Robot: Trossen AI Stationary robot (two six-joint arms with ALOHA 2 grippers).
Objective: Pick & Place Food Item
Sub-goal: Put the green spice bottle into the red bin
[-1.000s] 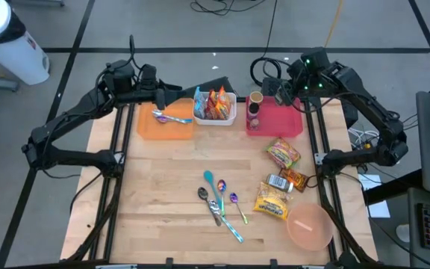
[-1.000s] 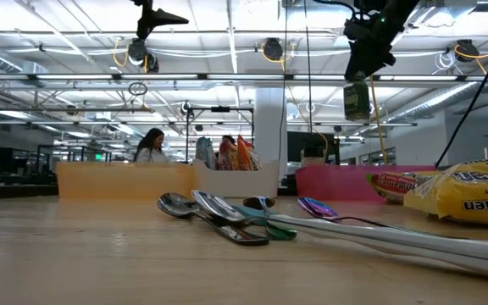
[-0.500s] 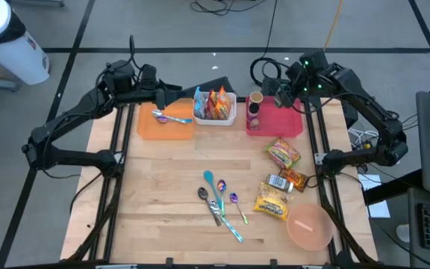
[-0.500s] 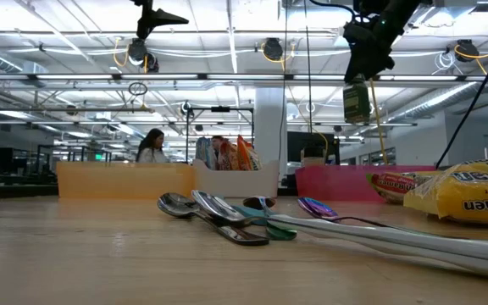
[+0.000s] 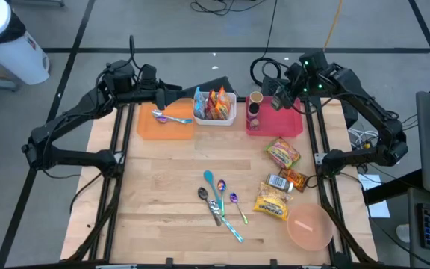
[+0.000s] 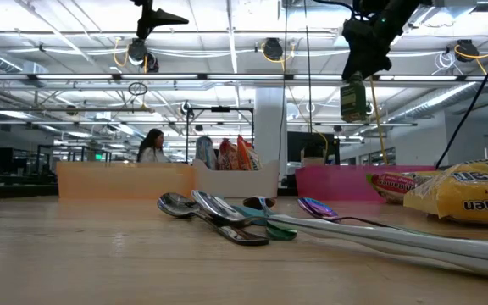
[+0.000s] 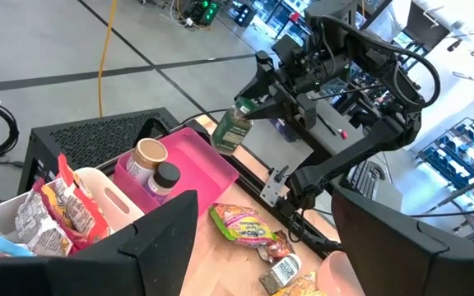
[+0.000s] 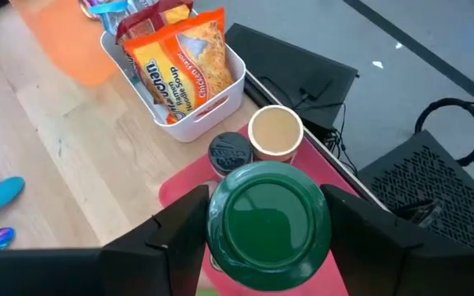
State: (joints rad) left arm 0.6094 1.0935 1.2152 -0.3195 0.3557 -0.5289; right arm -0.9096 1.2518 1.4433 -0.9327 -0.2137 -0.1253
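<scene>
above the pink tray (image 5: 284, 119), at the counter's (image 5: 170, 194) far right corner: right tool (image 5: 281, 95), fingers clamped on a green-lidded jar (image 8: 268, 216), jar held upright in the air and clear of the tray floor; seen from the left wrist the same jar (image 7: 231, 129) hangs over the tray's open end.

inside the pink tray, at its end nearest the white bin (image 5: 215, 107): one tan-topped cup (image 5: 255, 99) and one dark-lidded jar (image 5: 253, 112), upright, side by side.

beside the pink tray: white bin holding upright snack packets (image 8: 182, 59).

beyond the white bin from the pink tray: orange tray (image 5: 164, 123) with spoons lying in it. left tool (image 5: 172, 89) hovers at this tray's far edge; fingers spread wide, holding nothing.

nearer than the pink tray, along the counter's right side: red-green snack bag (image 5: 283, 153), small dark wrapper, small white-labelled jar on its side, yellow noodle packet (image 5: 272, 202), pink bowl (image 5: 309, 226).

toward the counter's middle from the noodle packet: cluster of spoons (image 5: 219, 200), metal and coloured, overlapping.

background, low view: a person (image 6: 151, 144) seated far behind the counter.
</scene>
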